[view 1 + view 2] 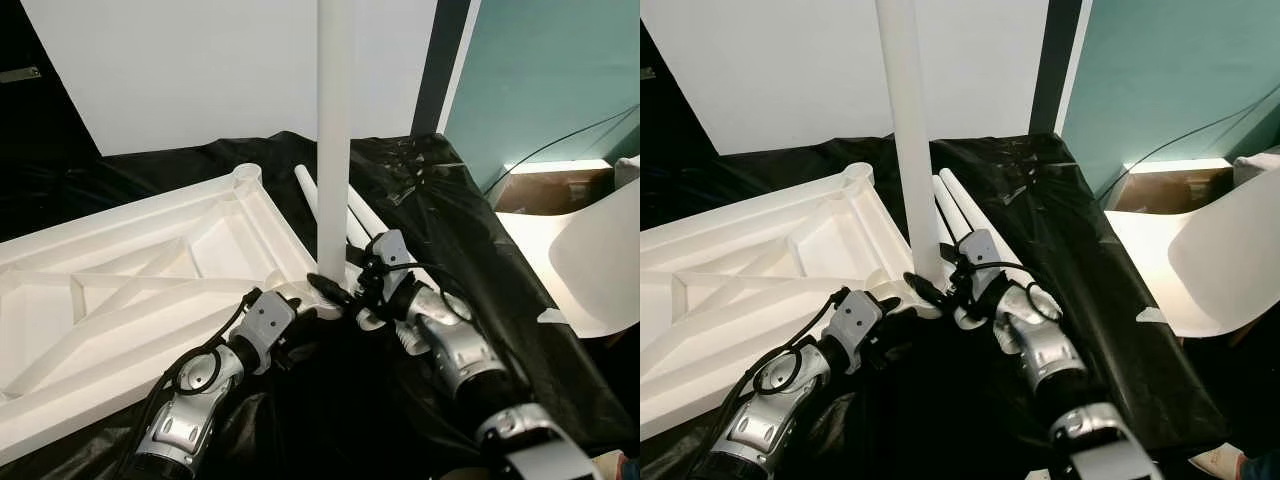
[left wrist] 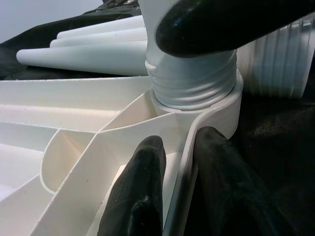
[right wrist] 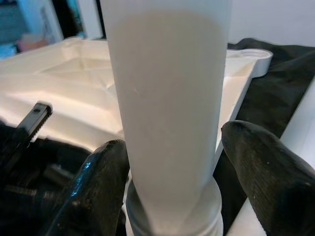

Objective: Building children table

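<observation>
The white table top lies upside down on a black sheet, ribs facing up. A white table leg stands upright in the threaded corner socket nearest me. My right gripper is shut on the leg's base, one black finger on each side of it. My left gripper is shut on the table top's rim just beside that socket, with one finger inside the wall and one outside. Spare white legs lie side by side on the sheet behind the standing leg.
The black sheet covers the work surface and falls away at the right. A curved white plastic piece stands at the right, in front of a teal wall with a cable. A white wall lies behind.
</observation>
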You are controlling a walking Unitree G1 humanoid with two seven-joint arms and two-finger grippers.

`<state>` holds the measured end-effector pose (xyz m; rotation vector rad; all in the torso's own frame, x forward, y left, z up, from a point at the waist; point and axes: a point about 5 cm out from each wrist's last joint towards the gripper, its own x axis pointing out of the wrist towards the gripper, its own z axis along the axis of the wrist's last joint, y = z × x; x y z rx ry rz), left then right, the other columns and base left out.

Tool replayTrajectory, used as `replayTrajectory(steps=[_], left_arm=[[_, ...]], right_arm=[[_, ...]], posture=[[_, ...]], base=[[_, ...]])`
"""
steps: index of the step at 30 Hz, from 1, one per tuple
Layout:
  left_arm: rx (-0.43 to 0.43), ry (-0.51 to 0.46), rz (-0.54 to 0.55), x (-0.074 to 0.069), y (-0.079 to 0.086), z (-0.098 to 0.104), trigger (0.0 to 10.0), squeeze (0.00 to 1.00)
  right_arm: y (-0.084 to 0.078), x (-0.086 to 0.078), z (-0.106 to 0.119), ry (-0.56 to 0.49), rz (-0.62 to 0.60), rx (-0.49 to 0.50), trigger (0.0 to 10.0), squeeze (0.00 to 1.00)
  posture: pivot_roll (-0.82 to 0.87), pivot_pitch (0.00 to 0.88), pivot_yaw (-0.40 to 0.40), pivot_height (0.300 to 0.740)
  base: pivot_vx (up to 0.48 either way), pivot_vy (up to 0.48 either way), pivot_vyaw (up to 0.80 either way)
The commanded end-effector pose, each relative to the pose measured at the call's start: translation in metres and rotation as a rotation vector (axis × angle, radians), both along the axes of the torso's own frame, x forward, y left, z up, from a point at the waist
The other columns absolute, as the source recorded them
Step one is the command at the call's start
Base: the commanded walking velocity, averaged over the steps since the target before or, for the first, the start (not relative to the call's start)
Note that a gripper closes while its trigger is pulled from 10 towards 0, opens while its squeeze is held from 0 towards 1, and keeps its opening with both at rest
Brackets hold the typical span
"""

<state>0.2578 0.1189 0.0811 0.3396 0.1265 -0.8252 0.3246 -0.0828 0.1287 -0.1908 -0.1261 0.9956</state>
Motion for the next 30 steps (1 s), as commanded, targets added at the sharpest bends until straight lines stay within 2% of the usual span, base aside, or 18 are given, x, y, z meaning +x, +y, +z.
replayTrajectory(steps=[1,2,3,5,6,13,15,18,20,21,23,24,26,28,29,30], left_arm=[[0.035,0.148,-0.053,-0.017,-0.005,-0.03,10.0,0.0],[0.035,0.148,-0.053,-0.017,-0.005,-0.03,10.0,0.0],[0.032,0.149,-0.054,-0.018,-0.006,-0.03,10.0,0.0],[0.031,0.149,-0.055,-0.019,-0.007,-0.03,10.0,0.0],[0.031,0.15,-0.056,-0.019,-0.007,-0.03,10.0,0.0],[0.029,0.152,-0.055,-0.021,-0.008,-0.031,10.0,0.0],[0.026,0.152,-0.053,-0.022,-0.009,-0.031,10.0,0.0],[0.021,0.152,-0.05,-0.023,-0.01,-0.032,10.0,0.0],[0.021,0.152,-0.05,-0.023,-0.01,-0.032,10.0,0.0],[0.019,0.153,-0.048,-0.024,-0.01,-0.032,10.0,0.0],[0.017,0.156,-0.045,-0.025,-0.01,-0.033,10.0,0.0],[0.017,0.156,-0.045,-0.025,-0.01,-0.033,10.0,0.0],[0.02,0.159,-0.047,-0.026,-0.01,-0.033,10.0,0.0],[0.02,0.159,-0.047,-0.026,-0.01,-0.033,10.0,0.0],[0.024,0.161,-0.048,-0.027,-0.008,-0.033,10.0,0.0],[0.024,0.161,-0.048,-0.027,-0.008,-0.033,10.0,0.0]], right_arm=[[0.003,0.001,0.003,-0.011,0.042,-0.018,10.0,0.0],[0.003,0.001,0.003,-0.011,0.042,-0.018,10.0,0.0],[0.002,0.006,0.006,0.0,0.087,-0.041,0.5,0.0],[0.001,0.007,0.007,0.006,0.103,-0.047,0.5,0.0],[0.0,0.007,0.008,0.014,0.126,-0.057,0.0,0.0],[-0.006,0.011,0.008,0.049,0.159,-0.08,0.0,0.0],[-0.004,0.006,0.001,0.083,0.154,-0.071,0.0,0.0],[0.005,-0.005,-0.005,0.072,0.128,-0.033,0.0,0.0],[0.005,-0.005,-0.005,0.072,0.128,-0.033,0.0,0.0],[0.008,-0.008,-0.007,0.049,0.059,0.002,0.0,0.0],[0.002,-0.008,-0.01,-0.006,-0.235,0.139,0.0,0.0],[0.002,-0.008,-0.01,-0.006,-0.235,0.139,0.0,0.0],[-0.006,-0.008,-0.012,-0.024,-0.398,0.199,0.0,0.0],[-0.006,-0.008,-0.012,-0.024,-0.398,0.199,0.0,0.0],[-0.009,-0.007,-0.012,-0.035,-0.465,0.214,0.0,0.0],[-0.009,-0.007,-0.012,-0.035,-0.465,0.214,0.0,0.0]], posture=[[0.16,0.0,-0.024,0.74],[0.16,0.0,-0.024,0.74],[0.16,0.0,-0.024,0.74],[0.16,0.0,-0.024,0.74],[0.16,0.0,-0.026,0.74],[0.17,0.0,-0.034,0.74],[0.17,0.0,-0.041,0.74],[0.17,0.0,-0.046,0.74],[0.17,0.0,-0.046,0.74],[0.17,0.0,-0.046,0.74],[0.18,0.0,-0.04,0.74],[0.18,0.0,-0.04,0.74],[0.18,0.0,-0.036,0.74],[0.18,0.0,-0.036,0.74],[0.18,0.0,-0.032,0.74],[0.18,0.0,-0.032,0.74]], base=[[0.0,0.0,0.0],[0.0,0.0,0.0],[0.0,0.0,0.0],[0.0,0.0,0.0],[0.0,0.0,0.0],[0.0,0.0,0.0],[0.0,0.0,0.0],[0.0,0.0,0.0],[0.0,0.0,0.0],[0.0,0.0,0.0],[0.0,0.0,0.0],[0.0,0.0,0.0],[0.0,0.0,0.0],[0.0,0.0,0.0],[0.0,0.0,0.0],[0.0,0.0,0.0]])
